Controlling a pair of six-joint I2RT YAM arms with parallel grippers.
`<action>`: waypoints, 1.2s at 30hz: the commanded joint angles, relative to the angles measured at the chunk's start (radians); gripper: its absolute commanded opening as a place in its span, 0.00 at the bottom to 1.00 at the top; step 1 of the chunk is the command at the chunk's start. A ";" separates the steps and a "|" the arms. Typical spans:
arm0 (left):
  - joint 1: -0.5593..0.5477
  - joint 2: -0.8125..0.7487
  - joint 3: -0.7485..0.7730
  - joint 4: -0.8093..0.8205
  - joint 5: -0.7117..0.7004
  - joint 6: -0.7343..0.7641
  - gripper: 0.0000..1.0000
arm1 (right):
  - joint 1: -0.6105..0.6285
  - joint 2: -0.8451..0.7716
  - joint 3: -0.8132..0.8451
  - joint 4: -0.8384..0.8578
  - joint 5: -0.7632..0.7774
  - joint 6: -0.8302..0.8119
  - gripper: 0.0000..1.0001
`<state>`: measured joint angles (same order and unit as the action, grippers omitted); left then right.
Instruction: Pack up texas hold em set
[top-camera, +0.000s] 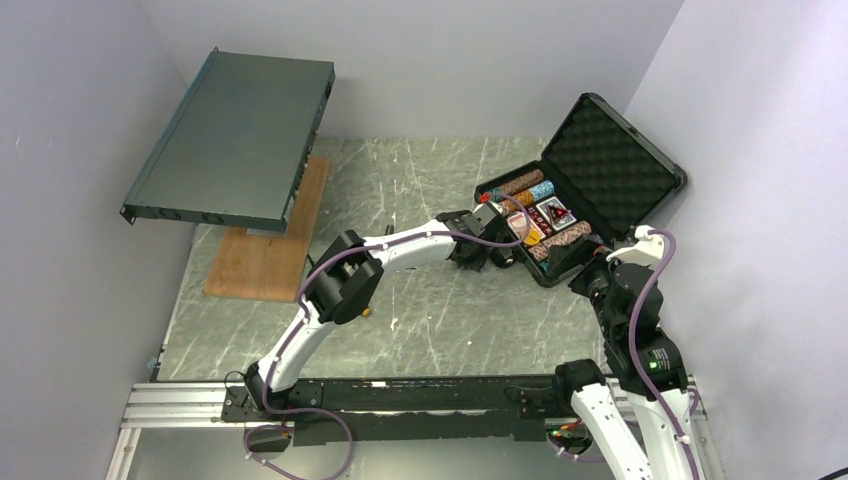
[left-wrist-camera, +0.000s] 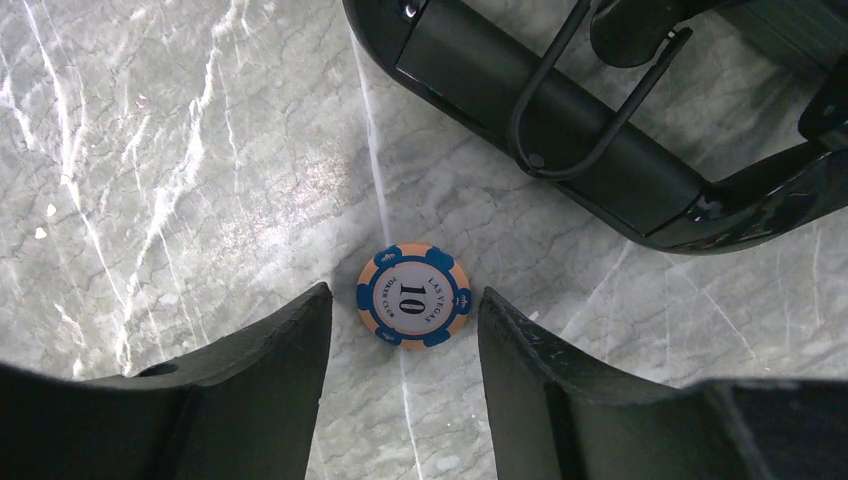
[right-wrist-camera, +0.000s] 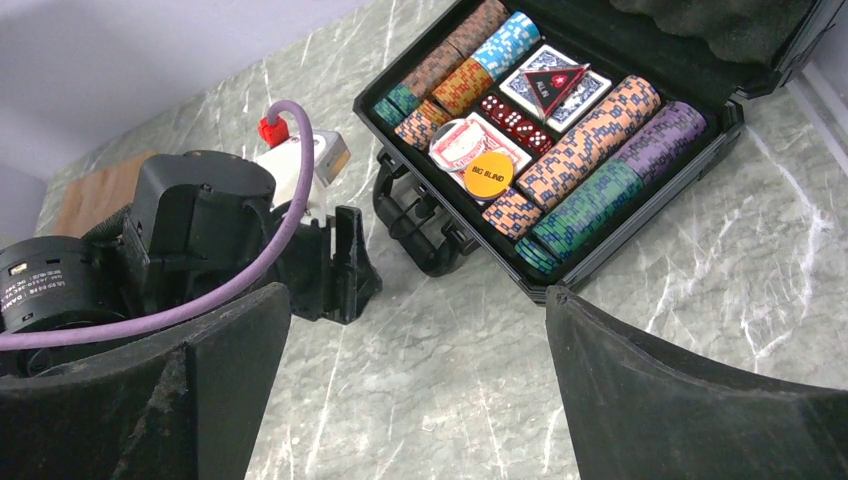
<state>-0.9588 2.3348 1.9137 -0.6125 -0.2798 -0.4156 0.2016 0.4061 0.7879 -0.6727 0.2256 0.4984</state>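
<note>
My left jaws, part open, flank without touching a round orange-and-blue striped poker chip (left-wrist-camera: 414, 296) flat on the grey marbled counter (left-wrist-camera: 150, 180) beside the open black plastic case (left-wrist-camera: 640, 180); my right jaws gape empty

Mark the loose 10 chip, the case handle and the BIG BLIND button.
loose 10 chip (left-wrist-camera: 414, 295), left wrist view, on its printed centre.
case handle (right-wrist-camera: 412, 232), right wrist view, on the middle of the grip.
BIG BLIND button (right-wrist-camera: 488, 175), right wrist view, on its orange face.
</note>
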 joint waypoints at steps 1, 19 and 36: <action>-0.002 0.027 0.027 -0.006 0.018 0.024 0.58 | -0.003 0.010 -0.006 0.029 -0.016 -0.010 1.00; 0.004 0.040 0.019 -0.029 0.105 0.012 0.52 | -0.002 0.009 -0.008 0.030 -0.023 -0.014 1.00; 0.021 0.071 0.057 -0.096 0.108 0.043 0.41 | -0.002 0.026 -0.021 0.049 -0.030 -0.017 1.00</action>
<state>-0.9386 2.3676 1.9751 -0.6533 -0.1795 -0.3893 0.2016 0.4206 0.7761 -0.6712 0.2028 0.4973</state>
